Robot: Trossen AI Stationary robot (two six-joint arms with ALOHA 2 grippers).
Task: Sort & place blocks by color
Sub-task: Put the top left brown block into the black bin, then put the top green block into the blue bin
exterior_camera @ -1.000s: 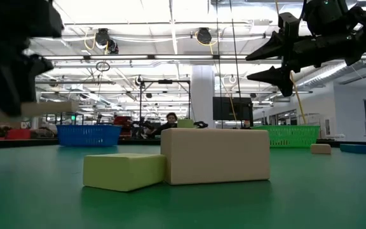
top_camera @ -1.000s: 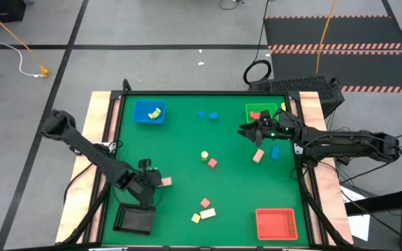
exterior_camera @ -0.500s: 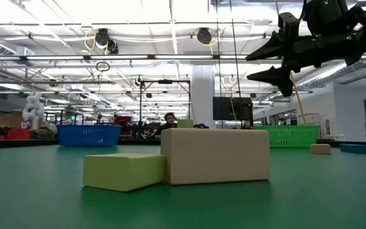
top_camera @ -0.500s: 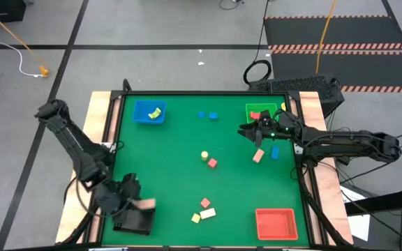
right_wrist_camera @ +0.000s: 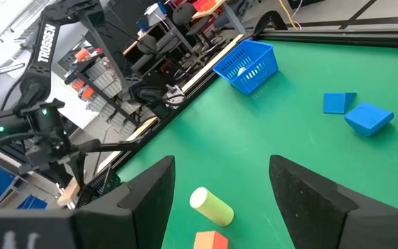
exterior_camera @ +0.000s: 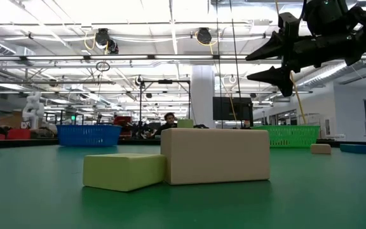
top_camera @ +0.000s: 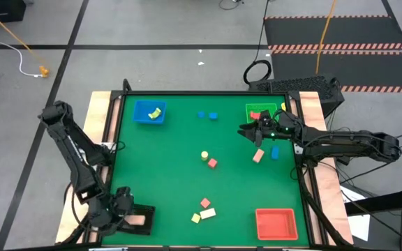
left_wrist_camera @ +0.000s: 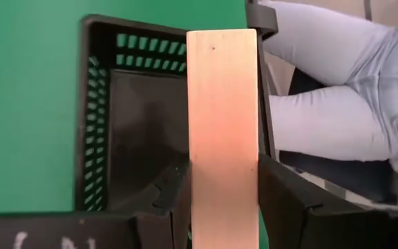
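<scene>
My left gripper (top_camera: 125,215) is at the table's near left corner, shut on a pale pink bar (left_wrist_camera: 223,117) that hangs over the black tray (left_wrist_camera: 130,124). My right gripper (top_camera: 246,130) hovers open above the table beside the green tray (top_camera: 260,111), touching nothing; in the low view it shows high up (exterior_camera: 265,60). Loose blocks lie flat on the green mat: two blue ones (top_camera: 207,115), a yellow-green piece (top_camera: 204,155) with a red one (top_camera: 212,162), a pink one (top_camera: 258,155) and a blue one (top_camera: 275,151). My left gripper pinches the pale pink bar between its two fingers (left_wrist_camera: 171,200), which lie on the bar's long sides (left_wrist_camera: 192,173) near one end. The bar points forward along the fingers, out past their tips. It is over the black tray's inside; whether it touches the floor I cannot tell.
A red (top_camera: 205,203), a cream (top_camera: 207,213) and a yellow-green block (top_camera: 196,218) lie together near the near edge. The blue tray (top_camera: 149,112) holds a yellow-green block, the green tray a red one. The red tray (top_camera: 276,224) stands near right. A person's legs (left_wrist_camera: 337,104) are beyond the table's edge.
My left gripper has carried the pale pink bar from the table's left middle toward the near left corner, ending over the black tray. It stays shut on the bar and has left the low view.
</scene>
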